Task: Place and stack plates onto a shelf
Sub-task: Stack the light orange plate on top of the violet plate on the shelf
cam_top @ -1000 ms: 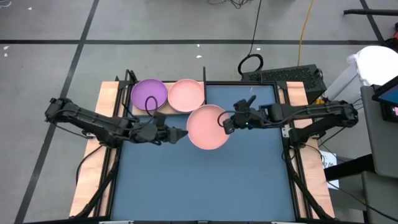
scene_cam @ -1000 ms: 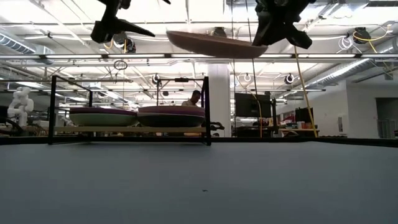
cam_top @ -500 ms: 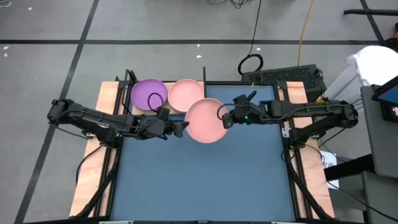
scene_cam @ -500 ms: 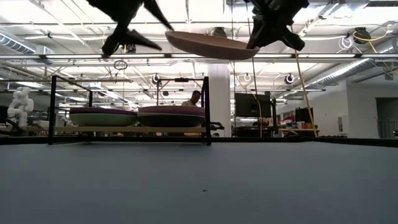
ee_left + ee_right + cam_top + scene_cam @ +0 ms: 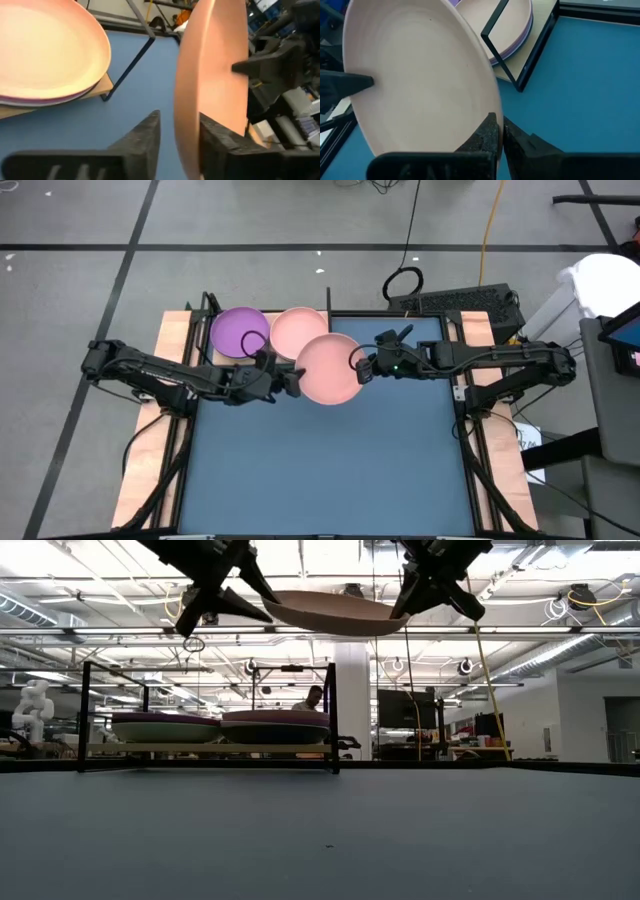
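A salmon pink plate [image 5: 328, 368] hangs above the blue-grey mat, just to the near right of the shelf [image 5: 100, 749]. My right gripper [image 5: 360, 368] is shut on its right rim. My left gripper [image 5: 297, 380] is open, with one finger on each side of the plate's left rim [image 5: 186, 125]. On the shelf board rest two stacks. A purple plate [image 5: 240, 332] tops the left stack. A pink plate [image 5: 298, 332] tops the right one, with a purple plate showing under it [image 5: 522, 37]. My right gripper pinches the pink plate's right rim [image 5: 498, 112] between its two fingers, coming from the table's right and slanting down. The plate is lifted clear of the mat, hollow side up and nearly level. My left gripper's fingers straddle the left rim; a gap shows beside one finger [image 5: 147, 132], and whether the other touches I cannot tell.
The blue-grey mat [image 5: 330, 470] covers most of the table in front of the shelf. The shelf's black posts [image 5: 332, 715] rise at its corners, close to the hanging plate. A keyboard [image 5: 460, 302] lies beyond the far right edge. A person [image 5: 315, 697] sits in the room behind.
My left gripper has gone toward the table's right and far edge, up to the plate's left rim. It has rolled, and its fingers have narrowed around that rim. The plate, held by my right gripper, has shifted slightly toward the far edge and the shelf.
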Motion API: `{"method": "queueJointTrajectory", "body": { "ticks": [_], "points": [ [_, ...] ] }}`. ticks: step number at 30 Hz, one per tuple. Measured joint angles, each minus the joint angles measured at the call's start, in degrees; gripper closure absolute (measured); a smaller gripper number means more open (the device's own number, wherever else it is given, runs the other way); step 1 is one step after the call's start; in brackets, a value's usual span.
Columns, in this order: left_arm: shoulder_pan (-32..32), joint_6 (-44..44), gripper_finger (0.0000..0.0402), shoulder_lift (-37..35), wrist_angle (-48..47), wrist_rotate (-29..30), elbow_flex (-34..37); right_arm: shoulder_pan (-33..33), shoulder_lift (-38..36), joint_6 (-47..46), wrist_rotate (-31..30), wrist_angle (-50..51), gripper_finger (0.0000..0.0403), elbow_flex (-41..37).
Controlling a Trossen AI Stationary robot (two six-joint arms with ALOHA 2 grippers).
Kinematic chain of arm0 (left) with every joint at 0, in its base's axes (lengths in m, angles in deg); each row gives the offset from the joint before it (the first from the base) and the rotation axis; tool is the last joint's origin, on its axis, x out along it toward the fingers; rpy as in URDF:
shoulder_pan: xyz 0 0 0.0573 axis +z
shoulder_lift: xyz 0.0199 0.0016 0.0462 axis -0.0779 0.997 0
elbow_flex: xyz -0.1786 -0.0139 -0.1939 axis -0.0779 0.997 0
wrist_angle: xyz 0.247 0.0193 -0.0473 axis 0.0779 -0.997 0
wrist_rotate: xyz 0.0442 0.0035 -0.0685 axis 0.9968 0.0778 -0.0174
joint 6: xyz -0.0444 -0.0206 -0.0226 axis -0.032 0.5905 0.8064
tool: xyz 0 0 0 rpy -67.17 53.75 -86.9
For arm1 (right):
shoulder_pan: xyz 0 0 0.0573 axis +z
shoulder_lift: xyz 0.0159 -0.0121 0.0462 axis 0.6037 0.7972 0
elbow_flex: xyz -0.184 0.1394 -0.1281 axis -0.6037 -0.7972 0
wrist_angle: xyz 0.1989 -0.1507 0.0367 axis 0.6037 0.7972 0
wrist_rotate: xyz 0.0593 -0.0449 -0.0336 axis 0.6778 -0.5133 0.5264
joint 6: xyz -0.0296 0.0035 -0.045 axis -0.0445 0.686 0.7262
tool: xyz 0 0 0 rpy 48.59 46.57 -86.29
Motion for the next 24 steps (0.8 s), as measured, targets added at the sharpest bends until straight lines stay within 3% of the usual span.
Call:
{"method": "queueJointTrajectory", "body": {
  "ticks": [8, 16, 24],
  "points": [
    [0.2, -1.6, 0.0384, 0.0, 1.7, 2.3, 0.2, 0.0, -0.1, 0.9, 0.1, -2.3, 0.0380, 0.0],
    [0.1, -1.5, 0.0385, -0.4, 2.1, 1.2, 0.2, 0.1, -0.8, 0.4, 0.8, -3.7, 0.0287, 0.0],
    [1.1, -3.5, 0.0386, -4.6, 1.6, -1.1, 0.0, -1.0, -5.7, 0.4, 5.3, -1.7, 0.0203, 0.0]
  ]
}}
